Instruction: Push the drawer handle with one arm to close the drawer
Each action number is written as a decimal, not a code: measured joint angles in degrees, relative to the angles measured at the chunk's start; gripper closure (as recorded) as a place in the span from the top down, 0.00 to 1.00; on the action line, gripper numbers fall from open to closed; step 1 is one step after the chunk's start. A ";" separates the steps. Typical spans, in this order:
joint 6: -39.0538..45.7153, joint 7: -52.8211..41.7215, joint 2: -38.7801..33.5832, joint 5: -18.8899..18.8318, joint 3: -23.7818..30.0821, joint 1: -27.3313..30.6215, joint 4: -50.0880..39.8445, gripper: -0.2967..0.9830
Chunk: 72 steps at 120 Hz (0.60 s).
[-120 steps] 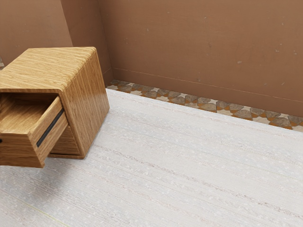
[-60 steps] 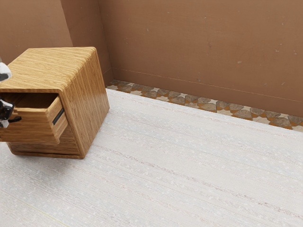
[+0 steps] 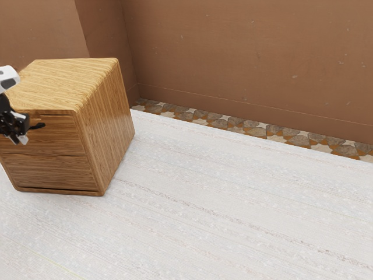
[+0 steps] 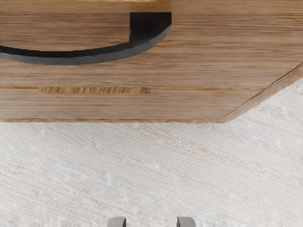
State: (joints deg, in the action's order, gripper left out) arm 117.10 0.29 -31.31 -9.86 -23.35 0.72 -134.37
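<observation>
Your wooden cabinet (image 3: 108,125) stands on a pale, streaked bench (image 3: 233,204), at the exterior view's left. Its upper drawer (image 3: 61,137) appears closed, the wooden face flush with the cabinet's front and just above the lower drawer (image 3: 55,172). A curved black handle (image 4: 85,57) stands out from the upper drawer's face.

Your pincer (image 3: 22,137) is in front of the cabinet, near the upper drawer, with the handle just beside it; one end of the handle pokes out past the pincer toward the exterior view's right. The two fingertips (image 4: 117,222) are apart, with a clear gap and nothing held between them. The handle lies outside that gap, closer to the cabinet's front than the tips are. You cannot tell from these pictures whether any part of the pincer touches the handle or the drawer.

The pincer's dark body hides much of the handle and part of the cabinet's front from the exterior view. Your white arm (image 3: 8,77) is cut off by that view's left edge, as is a little of the cabinet. In the wrist view, one end of the handle runs out of the picture, and just the tips of the fingers reach in.

Behind the cabinet rises a brown wall (image 3: 245,58).
</observation>
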 joint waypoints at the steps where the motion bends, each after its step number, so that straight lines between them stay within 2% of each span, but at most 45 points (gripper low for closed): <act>1: -0.31 0.01 -1.16 0.00 0.07 0.04 -0.71 0.29; 12: -6.97 1.12 -13.23 0.55 5.19 0.04 -5.67 0.34; 18: -10.52 1.93 -14.47 4.51 11.89 -0.54 -6.01 0.39; 24: -13.20 2.93 -12.71 10.69 21.74 -1.33 -3.40 0.46; 28: -14.67 3.67 -8.86 13.98 27.95 -1.58 1.85 0.51; 36: -16.97 4.96 3.04 17.65 33.34 -1.80 15.29 0.58; 44: -18.59 5.96 15.64 17.30 32.16 -1.93 29.15 0.63; 53: -20.19 5.79 25.81 17.64 24.91 -2.40 38.75 0.67; 61: -21.53 4.89 29.41 18.62 19.61 0.08 42.15 0.70; 72: -23.33 3.75 30.91 18.96 17.87 7.33 44.03 0.72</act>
State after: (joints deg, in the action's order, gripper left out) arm 93.77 4.04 -0.40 9.10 -5.49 8.05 -90.34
